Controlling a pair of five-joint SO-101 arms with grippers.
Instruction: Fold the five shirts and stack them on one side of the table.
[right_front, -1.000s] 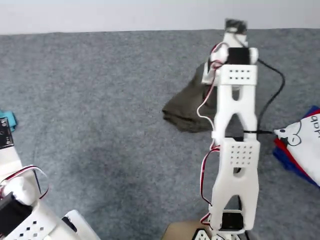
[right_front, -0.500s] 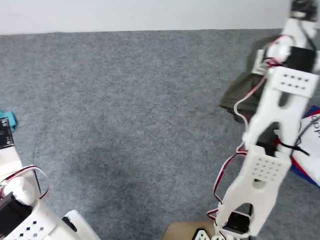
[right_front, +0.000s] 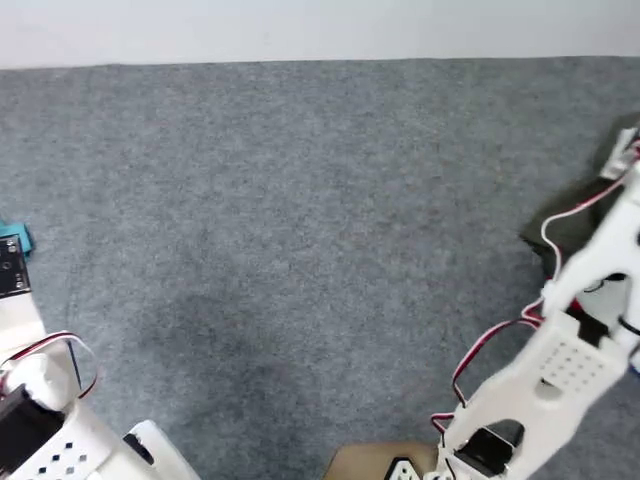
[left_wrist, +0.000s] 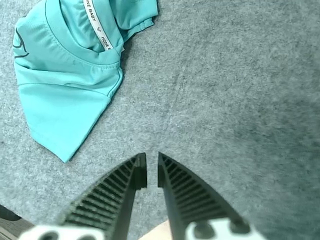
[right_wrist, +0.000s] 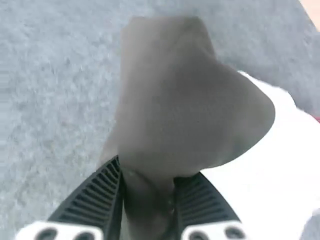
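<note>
Olive-brown shirt (right_wrist: 170, 100) pinched in the right gripper (right_wrist: 157, 172), a wad of the fabric jammed between the ribbed fingers (right_wrist: 90, 200) and the rest ballooning out ahead of them (clamped tight, no gap between pads and cloth). Under and beyond that, grey felt-like table cover (right_wrist: 50, 75), plus a white shirt (right_wrist: 280, 165) lying just past the olive one's edge and partly covered by it. Can't tell from the wrist view whether the olive cloth touches the white or hangs just above. From the high view, same olive shirt (right_front: 570, 225) as a dark patch right at the table's right-hand edge, mostly hidden behind the right arm (right_front: 560, 370), tilted out toward that side. Over on the other side, left arm (right_front: 50, 440) sitting at the near left corner of the table. Left gripper (left_wrist: 150, 160) over the grey cover, jaws drawn almost together with only a thin slit between the tips, gripping nothing at all. Teal shirt (left_wrist: 70, 85) lying on the cover near it but clearly apart, not touching, spread loosely with the neck opening and its white inner band facing up. Rumpled rather than neatly folded, honestly, with one flap of fabric poking out at the far end.
</note>
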